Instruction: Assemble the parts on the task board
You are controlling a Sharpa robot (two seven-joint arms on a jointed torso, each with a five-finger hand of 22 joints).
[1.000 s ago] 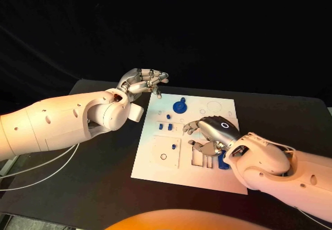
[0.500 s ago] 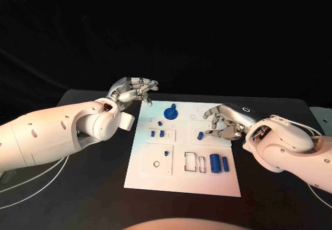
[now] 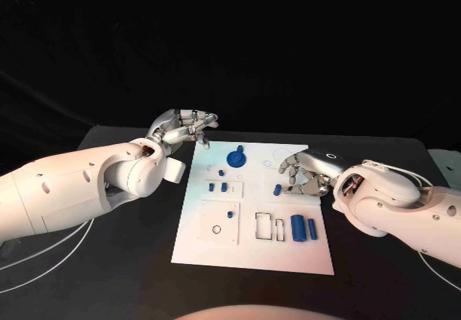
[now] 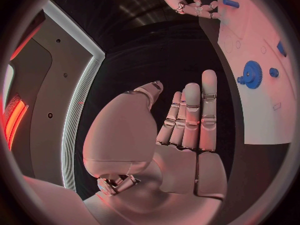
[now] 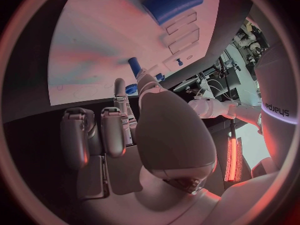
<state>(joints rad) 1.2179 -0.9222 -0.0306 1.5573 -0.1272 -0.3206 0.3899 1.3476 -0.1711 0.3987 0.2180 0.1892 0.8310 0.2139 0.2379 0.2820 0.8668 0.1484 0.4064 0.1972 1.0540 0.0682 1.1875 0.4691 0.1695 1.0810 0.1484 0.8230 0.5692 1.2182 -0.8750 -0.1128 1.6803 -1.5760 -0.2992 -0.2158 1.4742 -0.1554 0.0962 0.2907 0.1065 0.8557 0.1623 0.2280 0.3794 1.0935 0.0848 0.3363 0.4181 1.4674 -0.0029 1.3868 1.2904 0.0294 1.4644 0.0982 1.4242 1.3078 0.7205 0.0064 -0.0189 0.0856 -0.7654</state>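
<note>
Black table (image 3: 125, 267), white task board (image 3: 252, 250) between hands; right hand (image 3: 306, 172) reaches, still open, for small blue part (image 3: 278, 190) standing on board; left hand (image 3: 184, 125) empty, fingers loosely spread beside far corner; weak pinch risks part tilting, missing hole

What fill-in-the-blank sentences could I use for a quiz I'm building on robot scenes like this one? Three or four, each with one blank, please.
1. The task board is a flat plate of the colour ____.
2. The gear-shaped part on the board is ____ in colour.
3. The left hand hovers off the board, over the ____ table.
4. The small upright part stands beside the fingers of the ____ hand.

Missing words: white; blue; black; right
</note>
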